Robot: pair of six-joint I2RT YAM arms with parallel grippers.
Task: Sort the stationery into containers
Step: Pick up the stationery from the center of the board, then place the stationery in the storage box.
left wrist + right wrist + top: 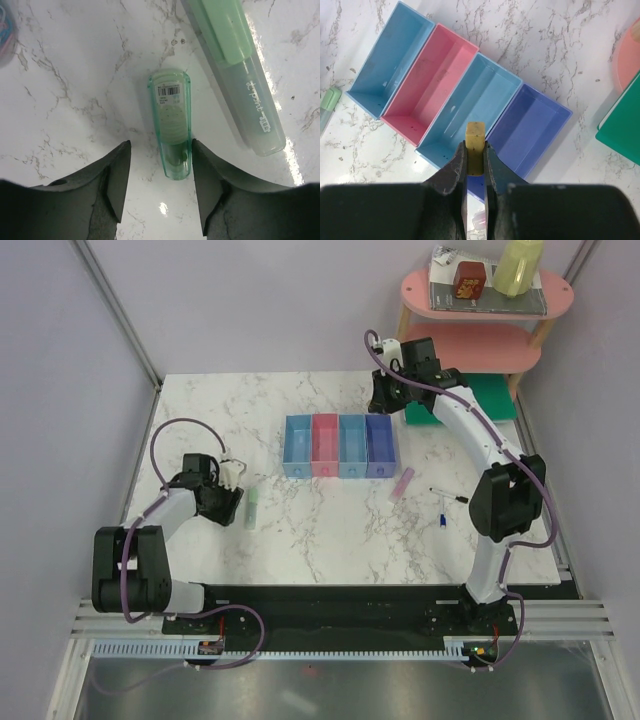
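Observation:
Four joined bins (340, 445), light blue (390, 60), pink (432, 85), light blue (470, 110) and purple (530, 130), stand mid-table. My right gripper (385, 395) is shut on a small yellow block (474, 142) and holds it above the seam between the second light blue bin and the purple bin. My left gripper (160, 170) is open and low over the table. The end of a short pale green stick (170, 125) lies between its fingertips. A longer pale green stick (240, 75) lies just beside it and also shows from above (250, 508).
A pink stick (401, 483), a thin black pen (447, 495) and a blue-and-white pen (442, 521) lie right of the bins. A flat green board (470, 400) and a pink tiered shelf (485, 300) stand at the back right. A grey-purple rounded thing (5, 30) shows at a corner.

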